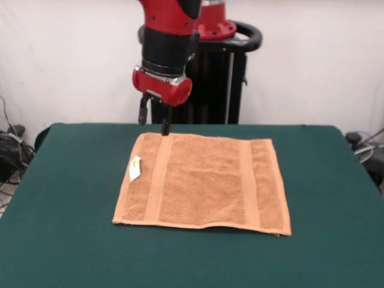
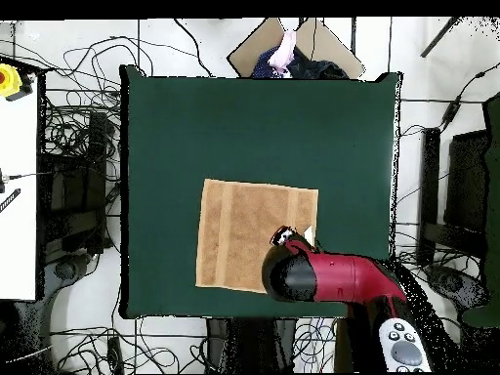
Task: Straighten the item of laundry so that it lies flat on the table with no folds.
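The tan-orange towel (image 1: 204, 183) lies spread out on the green table (image 1: 60, 210), with two woven bands running front to back and a white tag (image 1: 135, 168) at its left edge. Its front hem is slightly wavy. My gripper (image 1: 154, 120) hangs well above the towel's left part, open and empty. In the overhead view the towel (image 2: 244, 234) sits in the lower part of the table (image 2: 254, 127). There the red arm (image 2: 322, 278) covers the towel's lower right corner and most of the gripper.
The black pedestal (image 1: 210, 90) stands behind the table's far edge. Pink and dark cloths and a cardboard piece (image 2: 259, 49) show beyond the table's top edge in the overhead view. Cables lie on the floor around the table.
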Action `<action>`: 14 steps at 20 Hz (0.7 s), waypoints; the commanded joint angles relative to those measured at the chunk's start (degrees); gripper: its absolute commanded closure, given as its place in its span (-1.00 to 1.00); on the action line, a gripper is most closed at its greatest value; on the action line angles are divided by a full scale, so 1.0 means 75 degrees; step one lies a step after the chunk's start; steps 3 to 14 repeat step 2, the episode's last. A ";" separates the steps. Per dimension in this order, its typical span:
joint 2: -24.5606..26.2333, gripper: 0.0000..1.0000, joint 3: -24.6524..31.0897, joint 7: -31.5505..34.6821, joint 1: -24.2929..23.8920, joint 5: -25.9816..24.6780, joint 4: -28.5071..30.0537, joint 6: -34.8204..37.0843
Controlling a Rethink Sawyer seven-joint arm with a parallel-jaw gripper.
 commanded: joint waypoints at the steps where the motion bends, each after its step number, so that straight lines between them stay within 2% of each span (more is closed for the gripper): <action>1: -0.0041 -1.00 0.0673 -0.0550 0.0208 -0.0137 -0.0167 0.0865; 14: -0.0029 -1.00 0.0671 -0.0599 0.0224 -0.0205 -0.0213 0.0838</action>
